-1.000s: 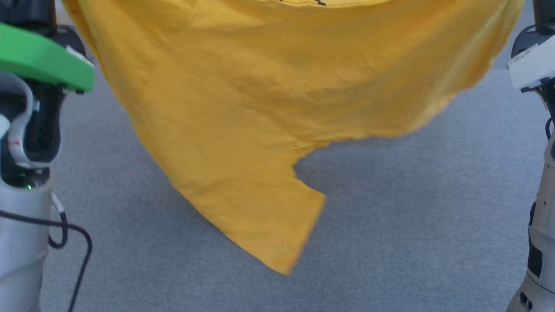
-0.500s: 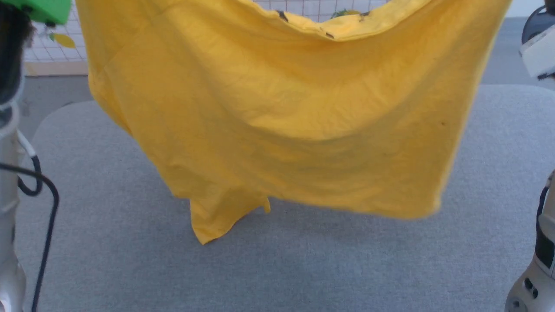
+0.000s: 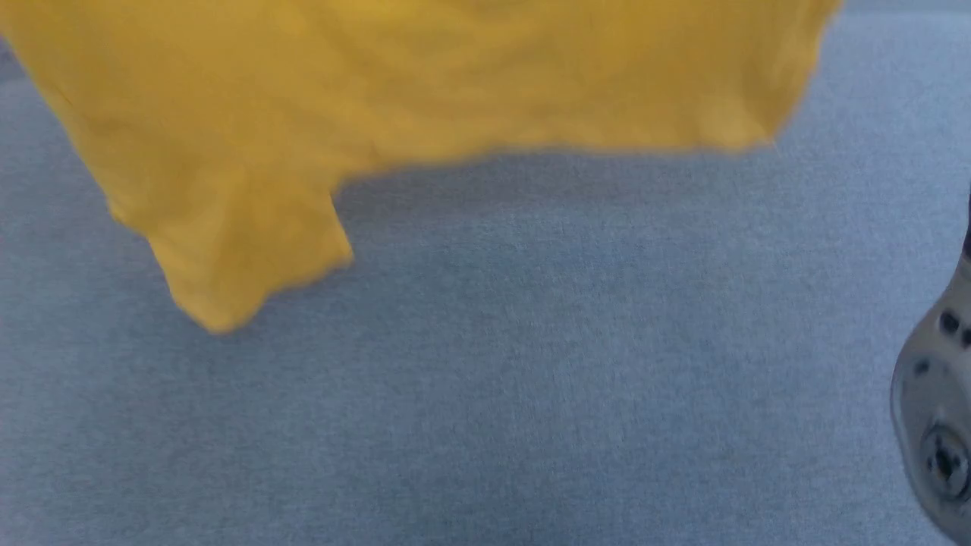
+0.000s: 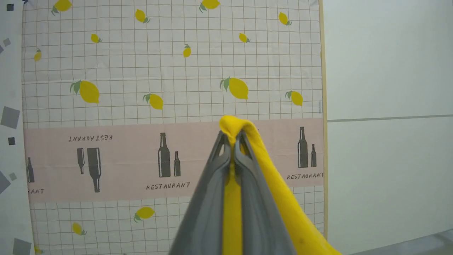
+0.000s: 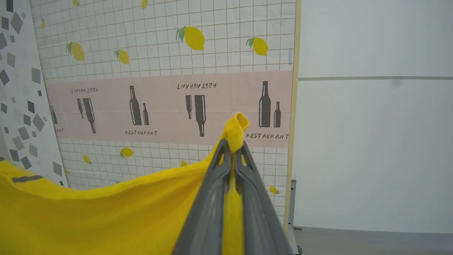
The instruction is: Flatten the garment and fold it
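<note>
The mustard-yellow garment [image 3: 394, 83] hangs in the air above the grey table [image 3: 531, 379], blurred, with one short sleeve [image 3: 235, 258] dangling at the lower left of the head view. In the left wrist view my left gripper [image 4: 231, 136] is shut on a bunched corner of the garment [image 4: 235, 125], which trails down to the right. My right gripper [image 5: 233, 145] is likewise shut on a fold of the garment [image 5: 236, 129] in the right wrist view, and the cloth [image 5: 99, 212] sags away to the left with a black stripe [image 5: 26, 179] showing. The animal face print is hidden.
Behind the arms stands a panel [image 4: 170, 71] printed with lemons, bottles and a grid, and beside it a plain pale wall [image 4: 389, 106]. A pale part of my right arm [image 3: 937, 425] shows at the head view's right edge.
The head camera has tipped down, so the far panel and my left arm have left its picture. The garment has swung higher and leftward in that view, its sleeve now at the left.
</note>
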Tool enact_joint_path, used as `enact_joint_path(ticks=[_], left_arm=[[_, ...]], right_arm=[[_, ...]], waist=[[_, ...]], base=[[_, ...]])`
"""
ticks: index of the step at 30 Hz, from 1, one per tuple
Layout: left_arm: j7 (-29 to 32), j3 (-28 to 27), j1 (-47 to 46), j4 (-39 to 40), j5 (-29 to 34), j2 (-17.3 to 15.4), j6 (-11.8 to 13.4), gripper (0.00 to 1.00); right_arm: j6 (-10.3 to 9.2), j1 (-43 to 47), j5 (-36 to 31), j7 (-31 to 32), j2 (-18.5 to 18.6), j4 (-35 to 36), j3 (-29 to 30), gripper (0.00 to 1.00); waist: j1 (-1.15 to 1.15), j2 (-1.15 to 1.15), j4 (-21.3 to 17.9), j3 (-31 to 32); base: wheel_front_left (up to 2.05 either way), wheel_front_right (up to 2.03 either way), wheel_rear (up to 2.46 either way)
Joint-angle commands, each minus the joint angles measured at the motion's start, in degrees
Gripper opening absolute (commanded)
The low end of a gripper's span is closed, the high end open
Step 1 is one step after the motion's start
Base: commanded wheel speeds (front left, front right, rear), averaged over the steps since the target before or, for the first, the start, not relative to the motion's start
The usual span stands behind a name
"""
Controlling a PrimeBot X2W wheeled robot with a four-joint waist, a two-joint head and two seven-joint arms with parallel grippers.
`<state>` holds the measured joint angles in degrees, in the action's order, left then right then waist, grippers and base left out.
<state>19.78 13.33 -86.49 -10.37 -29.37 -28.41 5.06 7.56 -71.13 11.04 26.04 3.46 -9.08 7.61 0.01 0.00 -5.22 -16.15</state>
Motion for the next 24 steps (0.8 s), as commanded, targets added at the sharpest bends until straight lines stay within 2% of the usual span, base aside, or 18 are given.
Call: enact_joint_path(ticks=[1,8,13,18,24], left_arm=[[-1.6,0.4,-3.4,-1.5,1.1,0.8,-0.7,0.0],[-11.0,1.7,-16.5,-9.5,3.6,2.7,-4.8,0.0],[-16.9,1.6,-21.1,-13.5,3.9,2.9,-7.3,0.0],[-21.7,3.8,-18.7,-15.2,3.6,1.0,-11.0,0.0],[-24.7,6.6,-8.8,-13.3,-1.7,-2.5,-12.4,0.0]], right_arm=[[-0.08,-3.1,-0.9,-1.9,-0.3,-2.1,0.2,0.0],[-0.08,-15.8,-1.2,-11.9,-0.5,-15.0,0.1,0.0],[-0.08,-20.9,-3.4,-17.6,-0.6,-21.3,0.4,0.0],[-0.08,-22.3,-6.7,-22.1,-0.6,-25.7,0.6,0.0],[-0.08,-18.6,-6.5,-25.8,0.5,-28.0,-3.0,0.0]], waist=[[-0.01,0.0,-4.5,-9.2],[-0.01,0.0,-5.9,-16.4],[-0.01,0.0,-4.7,-21.7],[-0.01,0.0,-3.1,-25.7],[-0.01,0.0,-0.6,-26.4]], base=[[0.0,0.0,0.0],[0.0,0.0,0.0],[0.0,0.0,0.0],[0.0,0.0,0.0],[0.0,0.0,0.0]])
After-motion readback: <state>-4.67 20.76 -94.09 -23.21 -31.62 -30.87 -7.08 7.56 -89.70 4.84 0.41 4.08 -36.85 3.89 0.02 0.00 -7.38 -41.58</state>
